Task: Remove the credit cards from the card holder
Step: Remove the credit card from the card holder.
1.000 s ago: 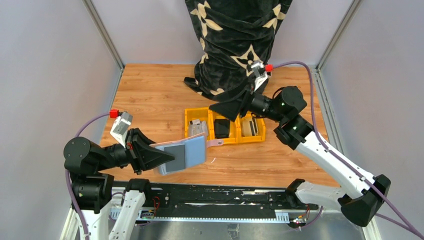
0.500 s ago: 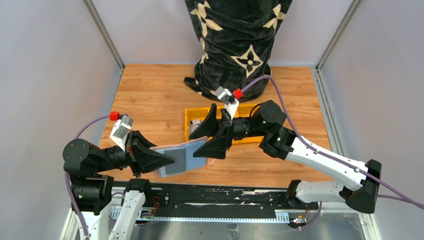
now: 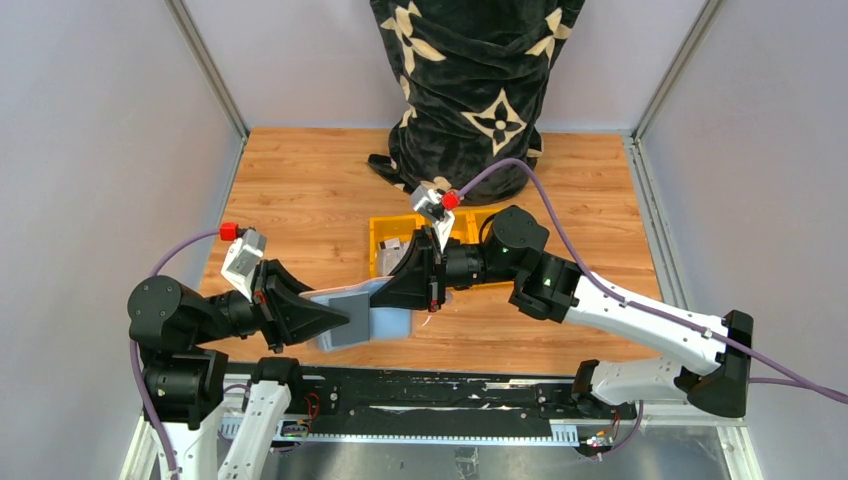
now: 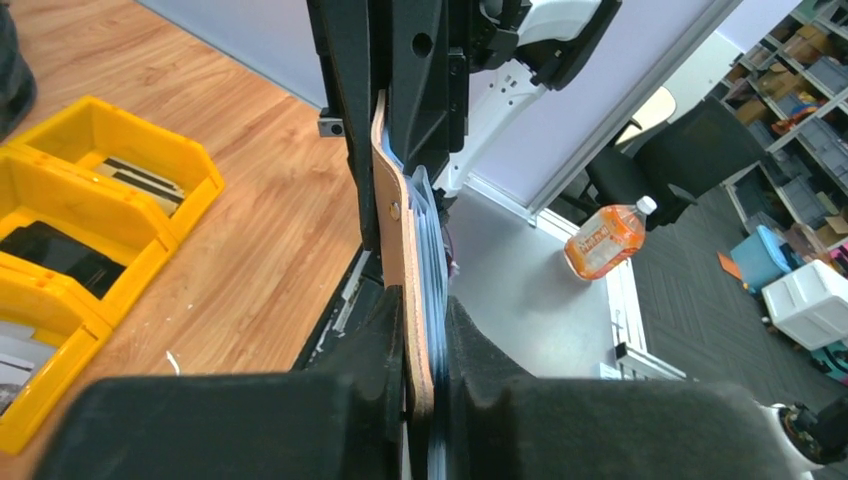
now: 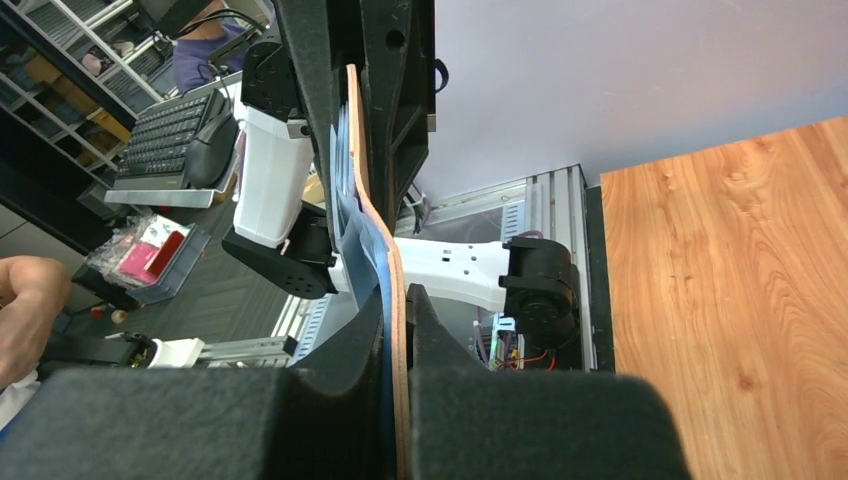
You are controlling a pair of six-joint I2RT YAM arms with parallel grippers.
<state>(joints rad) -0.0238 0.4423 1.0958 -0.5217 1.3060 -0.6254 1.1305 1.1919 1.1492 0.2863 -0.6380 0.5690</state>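
Holding the card holder [image 4: 415, 300] above the table [image 3: 300, 190] in the closed left gripper [image 3: 338, 318]; just swung the right gripper [image 3: 388, 297] from the yellow tray [image 4: 195, 205] and snapped it shut on the far end, credit cards [image 3: 355, 330] still inside, pull next.

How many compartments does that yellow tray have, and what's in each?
3 in the yellow tray, by the left wrist view: the far compartment holds flat cards, the middle compartment a black item, the near compartment pale flat pieces, partly cut off.
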